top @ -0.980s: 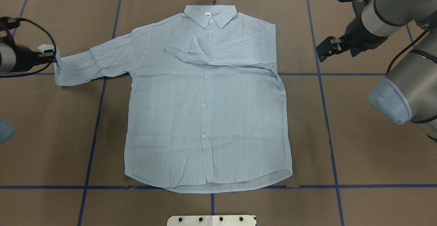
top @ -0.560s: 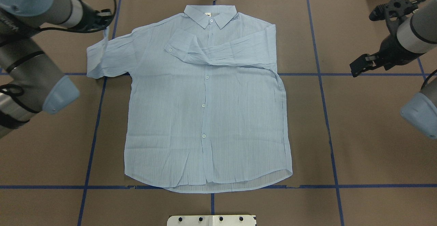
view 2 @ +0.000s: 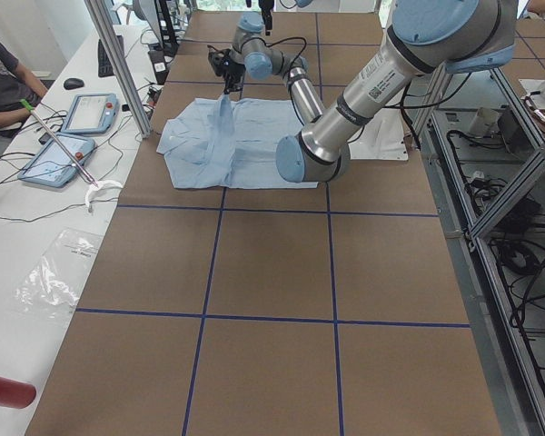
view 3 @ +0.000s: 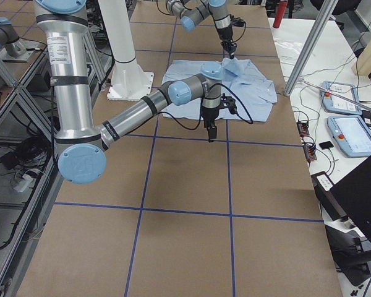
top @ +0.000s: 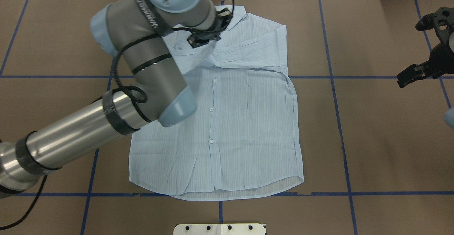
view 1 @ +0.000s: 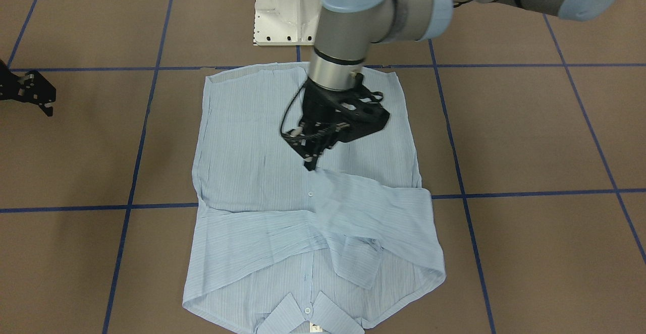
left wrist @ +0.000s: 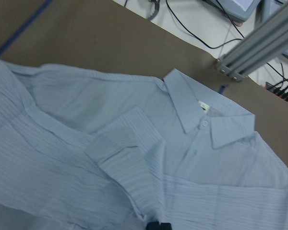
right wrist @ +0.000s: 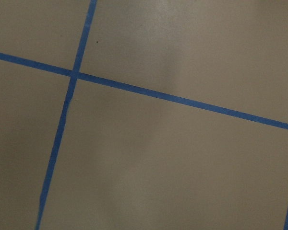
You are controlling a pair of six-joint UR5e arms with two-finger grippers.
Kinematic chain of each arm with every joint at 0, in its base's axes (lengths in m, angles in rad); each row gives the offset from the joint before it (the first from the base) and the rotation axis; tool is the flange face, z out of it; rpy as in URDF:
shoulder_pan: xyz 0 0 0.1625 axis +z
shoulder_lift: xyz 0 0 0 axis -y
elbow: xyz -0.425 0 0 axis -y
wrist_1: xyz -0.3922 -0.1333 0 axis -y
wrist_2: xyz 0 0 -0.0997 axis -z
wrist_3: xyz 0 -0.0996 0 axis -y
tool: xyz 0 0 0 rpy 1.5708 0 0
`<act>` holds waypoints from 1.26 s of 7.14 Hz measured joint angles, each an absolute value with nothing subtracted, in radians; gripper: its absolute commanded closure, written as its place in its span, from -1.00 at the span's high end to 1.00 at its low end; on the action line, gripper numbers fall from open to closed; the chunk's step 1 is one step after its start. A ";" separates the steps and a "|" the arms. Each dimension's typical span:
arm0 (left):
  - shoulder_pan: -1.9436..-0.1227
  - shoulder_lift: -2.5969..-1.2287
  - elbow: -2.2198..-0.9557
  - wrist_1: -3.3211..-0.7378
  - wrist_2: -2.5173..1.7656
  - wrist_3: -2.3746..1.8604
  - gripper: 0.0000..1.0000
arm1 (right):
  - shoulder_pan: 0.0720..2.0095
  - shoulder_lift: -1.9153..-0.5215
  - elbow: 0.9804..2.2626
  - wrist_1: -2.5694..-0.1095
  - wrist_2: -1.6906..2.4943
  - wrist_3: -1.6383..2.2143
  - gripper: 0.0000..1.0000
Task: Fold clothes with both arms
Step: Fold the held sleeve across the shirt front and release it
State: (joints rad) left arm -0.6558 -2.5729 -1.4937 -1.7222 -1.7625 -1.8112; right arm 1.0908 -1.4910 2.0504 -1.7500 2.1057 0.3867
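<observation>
- The left arm [top: 71, 135] stretched diagonally from the robot's left side out over the desk [top: 372, 139], with its elbow bent high and its forearm angled towards the far edge.
- Its wrist [view 1: 335, 56] pointed steeply downward, and the left pincer [view 1: 309, 164] sat tilted beneath it with the tips lowest.
- The left pincer's jaws were closed on a sleeve of the shirt [view 1: 252, 147], gripping the cloth at their tips.
- The right arm [view 3: 130, 117] extended low and outward on the robot's right side, well apart from the left arm.
- The right pincer [top: 406, 79] hung empty above the bare desk and pointed down. How far apart its jaws stood could not be made out.
</observation>
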 measured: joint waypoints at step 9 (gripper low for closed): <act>-0.467 -2.632 -1.253 -2.012 -1.652 -1.965 1.00 | 1.091 -1.478 1.986 -1.740 2.103 0.393 1.00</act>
State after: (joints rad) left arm -0.4672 -2.6322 -1.2531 -2.0124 -1.6521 -1.9647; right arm 1.0912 -1.4780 1.9859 -1.7396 2.1032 0.3932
